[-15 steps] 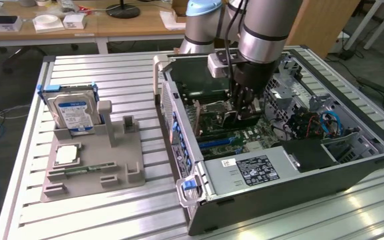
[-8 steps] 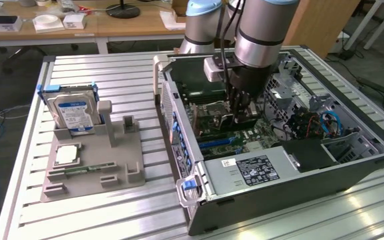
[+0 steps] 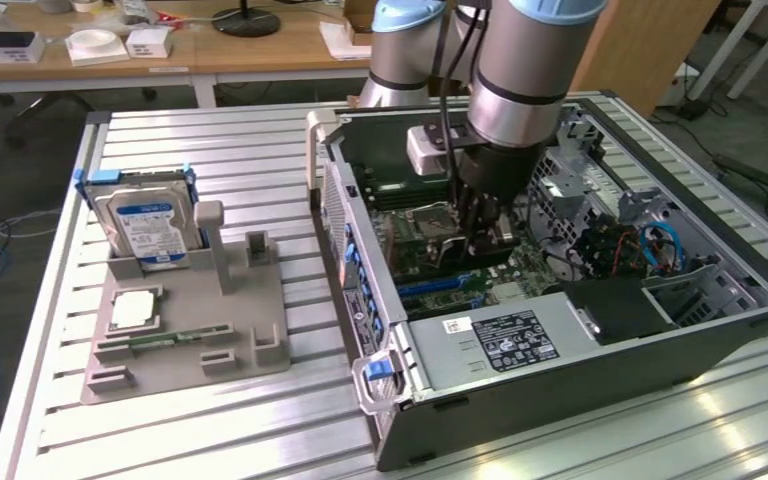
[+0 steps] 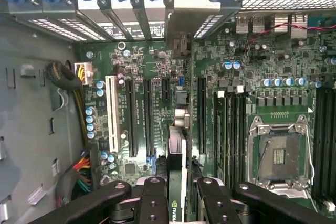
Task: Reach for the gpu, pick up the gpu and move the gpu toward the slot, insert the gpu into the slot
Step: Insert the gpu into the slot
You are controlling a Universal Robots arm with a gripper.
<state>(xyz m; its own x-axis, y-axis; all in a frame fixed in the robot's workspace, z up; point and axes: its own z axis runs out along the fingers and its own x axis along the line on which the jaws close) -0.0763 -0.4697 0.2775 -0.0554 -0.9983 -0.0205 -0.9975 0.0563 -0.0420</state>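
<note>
I had hand [image 4: 177,195] clamped on gpu [image 4: 177,182], poised above slot [image 4: 201,114]; feared slight misalignment would jam card edge against motherboard [image 4: 252,56].

The arm [image 3: 524,70] is your typical UR look: fat silver-grey metal tubes with pale blue-grey joint caps and a black band round the wrist section. A small white boxy camera module [image 3: 427,150] sits clipped on the side. The end effector [image 3: 484,235] is all black, with chunky linkage fingers [image 4: 152,203] dotted with round screws.
</note>
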